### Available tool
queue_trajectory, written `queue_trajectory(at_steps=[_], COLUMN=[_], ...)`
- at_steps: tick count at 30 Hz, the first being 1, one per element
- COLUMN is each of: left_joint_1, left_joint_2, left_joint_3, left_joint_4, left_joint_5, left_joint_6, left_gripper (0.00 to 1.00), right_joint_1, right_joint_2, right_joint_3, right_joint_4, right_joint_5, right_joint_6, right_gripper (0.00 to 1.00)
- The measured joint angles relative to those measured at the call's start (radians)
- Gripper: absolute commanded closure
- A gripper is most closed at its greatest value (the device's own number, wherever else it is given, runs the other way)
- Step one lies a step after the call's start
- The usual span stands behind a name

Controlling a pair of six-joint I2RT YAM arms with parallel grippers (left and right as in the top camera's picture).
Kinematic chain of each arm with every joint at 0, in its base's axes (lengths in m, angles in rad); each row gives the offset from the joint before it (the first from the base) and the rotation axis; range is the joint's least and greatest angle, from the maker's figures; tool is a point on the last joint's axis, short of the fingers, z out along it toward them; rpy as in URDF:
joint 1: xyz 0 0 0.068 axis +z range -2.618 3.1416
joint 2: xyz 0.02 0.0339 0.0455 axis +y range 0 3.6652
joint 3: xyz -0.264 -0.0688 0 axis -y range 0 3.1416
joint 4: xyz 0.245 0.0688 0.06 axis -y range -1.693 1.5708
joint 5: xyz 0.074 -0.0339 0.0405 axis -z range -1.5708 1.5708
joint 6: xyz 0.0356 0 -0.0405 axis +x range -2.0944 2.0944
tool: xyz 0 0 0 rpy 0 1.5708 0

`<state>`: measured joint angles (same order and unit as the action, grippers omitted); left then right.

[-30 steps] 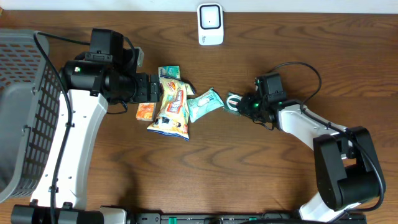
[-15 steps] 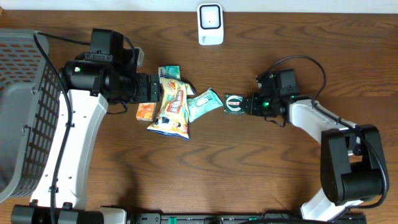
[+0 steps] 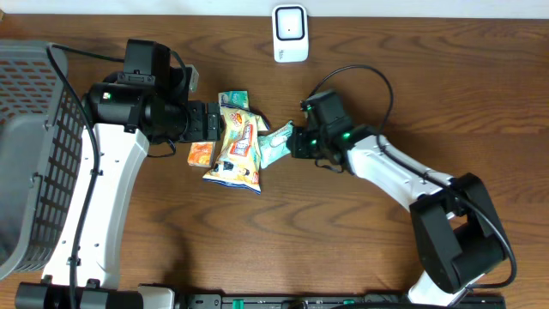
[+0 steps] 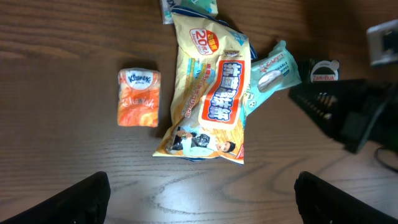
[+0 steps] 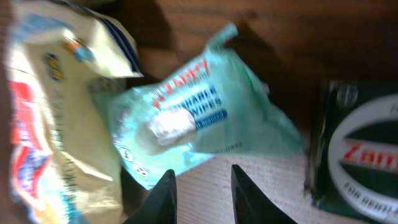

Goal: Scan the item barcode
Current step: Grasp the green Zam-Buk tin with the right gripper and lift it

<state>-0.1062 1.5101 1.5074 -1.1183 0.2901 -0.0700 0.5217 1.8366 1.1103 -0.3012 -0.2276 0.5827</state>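
Counter (image 3: 386,257) of dark wood carries a yellow snack bag (image 3: 238,150) marked "20". Touching its right edge is a mint-green wipes pack (image 5: 186,124) printed "WIPES". Just right of that lies a small dark-green box (image 4: 323,71), lettered "Zam-Buk" in red on a white oval. Left tool (image 4: 214,196) hangs wide above the pile. Right tool (image 5: 202,190), fingertips narrowly parted and empty, hovers at the pack's lower edge.
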Motion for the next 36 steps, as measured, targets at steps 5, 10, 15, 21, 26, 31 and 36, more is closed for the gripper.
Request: queue_trajectory(at_steps=[5, 10, 15, 21, 26, 31, 36], left_joint_1=[0.0, 0.0, 0.0, 0.0, 0.0, 0.0, 0.0], left_joint_2=[0.0, 0.0, 0.0, 0.0, 0.0, 0.0, 0.0], left_joint_3=[0.0, 0.0, 0.0, 0.0, 0.0, 0.0, 0.0], left_joint_4=[0.0, 0.0, 0.0, 0.0, 0.001, 0.0, 0.0], left_joint_5=[0.0, 0.0, 0.0, 0.0, 0.0, 0.0, 0.0], left_joint_6=[0.0, 0.0, 0.0, 0.0, 0.0, 0.0, 0.0], left_gripper=[0.06, 0.06, 0.06, 0.06, 0.06, 0.06, 0.06], right_joint_1=[0.003, -0.015, -0.074, -0.168, -0.169, -0.169, -0.17], right_joint_2=[0.004, 0.005, 0.005, 0.005, 0.006, 0.005, 0.01], right_joint_3=[0.0, 0.0, 0.0, 0.001, 0.079, 0.206, 0.217], right_joint_4=[-0.107, -0.132, -0.169, -0.18, -0.256, -0.311, -0.334], right_joint_5=[0.112, 0.14, 0.15, 0.142, 0.089, 0.093, 0.144], right_joint_6=[0.051, 0.051, 0.009, -0.077, -0.232, -0.507, -0.835], right_gripper=[0.75, 0.73, 0.71, 0.57, 0.3, 0.08, 0.1])
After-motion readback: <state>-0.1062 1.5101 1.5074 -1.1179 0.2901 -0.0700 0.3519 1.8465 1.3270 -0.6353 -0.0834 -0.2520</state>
